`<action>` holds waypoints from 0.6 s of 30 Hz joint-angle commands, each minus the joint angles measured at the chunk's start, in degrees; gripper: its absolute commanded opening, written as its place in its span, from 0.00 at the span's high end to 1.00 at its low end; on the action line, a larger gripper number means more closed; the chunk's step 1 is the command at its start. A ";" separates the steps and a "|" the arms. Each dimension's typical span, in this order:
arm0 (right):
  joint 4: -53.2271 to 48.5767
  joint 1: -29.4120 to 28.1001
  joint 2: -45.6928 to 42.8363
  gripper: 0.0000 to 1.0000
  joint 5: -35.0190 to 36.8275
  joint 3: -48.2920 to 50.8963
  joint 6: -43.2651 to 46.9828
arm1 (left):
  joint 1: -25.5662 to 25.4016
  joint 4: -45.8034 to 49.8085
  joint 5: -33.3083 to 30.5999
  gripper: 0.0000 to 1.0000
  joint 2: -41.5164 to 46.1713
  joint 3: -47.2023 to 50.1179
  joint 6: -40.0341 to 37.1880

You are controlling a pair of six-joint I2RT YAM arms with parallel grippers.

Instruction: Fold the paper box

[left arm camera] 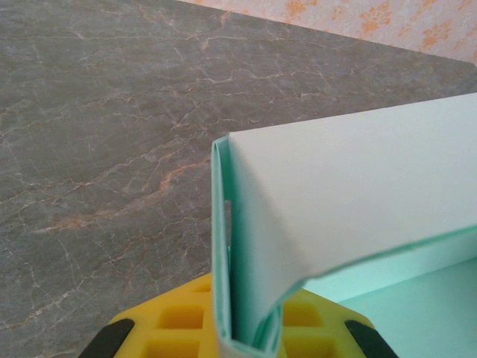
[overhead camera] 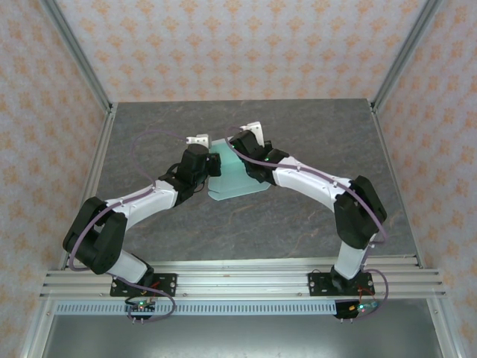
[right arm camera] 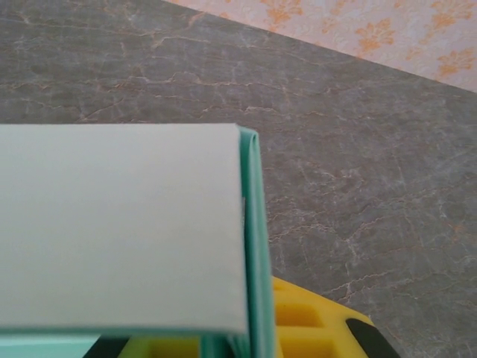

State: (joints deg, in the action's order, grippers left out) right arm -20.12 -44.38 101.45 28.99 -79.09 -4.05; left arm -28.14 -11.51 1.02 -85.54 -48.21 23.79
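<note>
The pale mint-blue thin-card paper box [overhead camera: 237, 183] lies mid-table on the grey marbled tabletop [overhead camera: 149, 134], between the 2 arms. The left gripper [overhead camera: 198, 142] is at its left side and the right gripper [overhead camera: 253, 131] at its right. In each wrist view a doubled-over wall of card stands up and runs down against that gripper's yellow lattice pad [left arm camera: 179, 319] [right arm camera: 307, 321]. Both seem closed on those walls, though the card hides the pinch itself. The paper box looks very light, springy and easily creased. One flap already bows in the left wrist view. It is best held low on the doubled wall near the fold, with light pressure, because a pull could tear it or let it slip.
</note>
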 commanded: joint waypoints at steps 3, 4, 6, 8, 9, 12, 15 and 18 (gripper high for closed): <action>-3.28 2.66 3.10 0.93 14.96 -2.83 -4.43 | -1.10 1.33 1.14 1.00 2.04 -0.01 -0.60; -4.61 3.07 3.54 0.93 15.17 -3.42 -5.08 | -1.07 1.31 1.09 1.00 1.95 0.04 -0.59; -6.92 4.13 4.26 0.93 15.25 -4.53 -6.32 | -1.11 1.23 1.03 1.00 1.65 0.04 -0.44; -8.42 4.82 4.61 0.92 15.28 -5.10 -6.89 | -1.10 1.26 0.88 1.00 1.51 0.04 -0.44; -8.91 5.16 4.62 0.91 15.61 -5.28 -6.90 | -1.13 1.23 0.71 1.00 1.43 0.10 -0.51; -9.49 5.18 4.63 0.91 17.02 -5.95 -6.38 | -1.06 1.16 0.39 1.00 1.26 0.06 -0.51; -9.12 4.71 4.39 0.89 15.39 -5.99 -6.25 | -1.10 1.04 0.48 1.00 0.69 -0.20 -0.50; -6.39 4.00 3.15 0.85 10.00 -4.79 -4.65 | -1.08 1.14 0.57 1.00 0.13 -0.57 -0.50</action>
State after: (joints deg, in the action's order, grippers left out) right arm -26.57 -44.42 104.42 31.94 -84.03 -8.14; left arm -28.51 -11.99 1.04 -85.56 -48.21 23.81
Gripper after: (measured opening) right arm 0.140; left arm 0.101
